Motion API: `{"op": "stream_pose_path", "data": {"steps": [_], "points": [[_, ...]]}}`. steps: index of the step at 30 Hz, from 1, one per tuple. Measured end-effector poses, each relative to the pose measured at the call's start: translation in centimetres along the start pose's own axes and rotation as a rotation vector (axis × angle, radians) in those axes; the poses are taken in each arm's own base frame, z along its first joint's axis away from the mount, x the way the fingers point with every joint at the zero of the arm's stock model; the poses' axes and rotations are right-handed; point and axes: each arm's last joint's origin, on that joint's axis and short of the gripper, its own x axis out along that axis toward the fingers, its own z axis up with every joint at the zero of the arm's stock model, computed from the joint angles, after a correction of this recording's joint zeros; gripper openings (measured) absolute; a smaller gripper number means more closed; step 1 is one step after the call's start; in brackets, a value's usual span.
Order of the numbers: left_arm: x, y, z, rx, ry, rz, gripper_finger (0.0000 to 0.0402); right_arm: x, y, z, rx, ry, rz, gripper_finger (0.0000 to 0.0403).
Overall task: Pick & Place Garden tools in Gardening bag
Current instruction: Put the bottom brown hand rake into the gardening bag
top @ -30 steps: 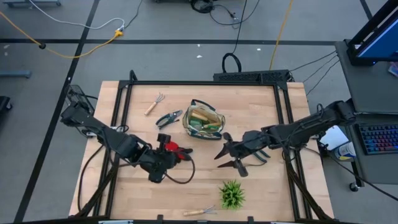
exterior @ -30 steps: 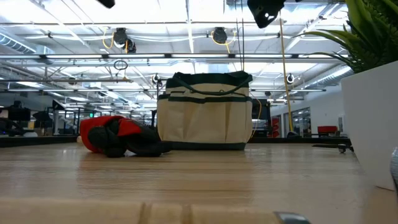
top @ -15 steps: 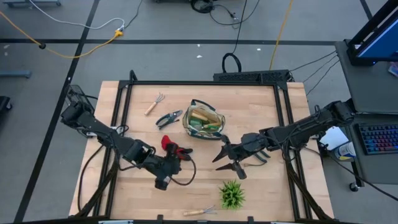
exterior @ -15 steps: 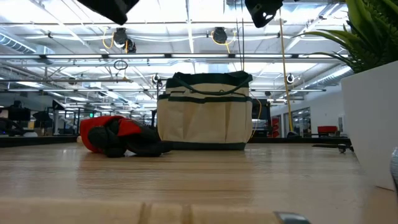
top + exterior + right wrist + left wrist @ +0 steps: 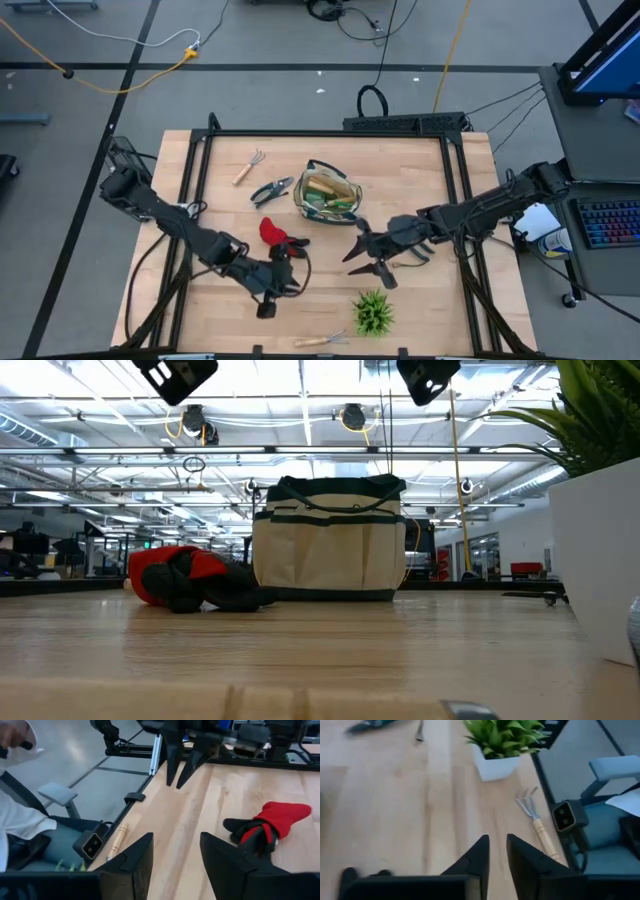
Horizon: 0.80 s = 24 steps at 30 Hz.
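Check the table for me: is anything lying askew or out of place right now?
The red-and-black glove lies crumpled in a heap left of the gardening bag, not in it. Neither the left gripper nor the right gripper holds anything. Nothing looks spilled or damaged.

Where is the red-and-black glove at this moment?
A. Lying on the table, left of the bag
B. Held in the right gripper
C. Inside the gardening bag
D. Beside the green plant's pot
A: the glove lies on the wooden table, beside the gardening bag, with no gripper on it.
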Motion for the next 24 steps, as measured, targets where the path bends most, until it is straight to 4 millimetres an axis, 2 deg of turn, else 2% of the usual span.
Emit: {"op": "stream_pose_path", "data": {"steps": [5, 9, 18, 24], "points": [[2.4, -2.0, -1.6, -0.002, 0.025, -0.071, 0.0117, 0.0, 0.1, 0.3, 0.021, -0.028, 0.006, 0.0155], [4.5, -3.6, -2.9, -0.07, 0.02, -0.111, 0.0137, 0.0, 0.1, 0.3, 0.006, -0.028, 0.005, 0.0155], [8.9, -7.1, -6.9, -0.122, -0.013, -0.221, 0.014, 0.0, 0.1, 0.3, 0.004, -0.027, 0.005, 0.0155], [11.2, -7.9, -9.2, -0.127, -0.029, -0.232, 0.0141, 0.0, 0.1, 0.3, 0.003, -0.027, 0.005, 0.0155]]}}
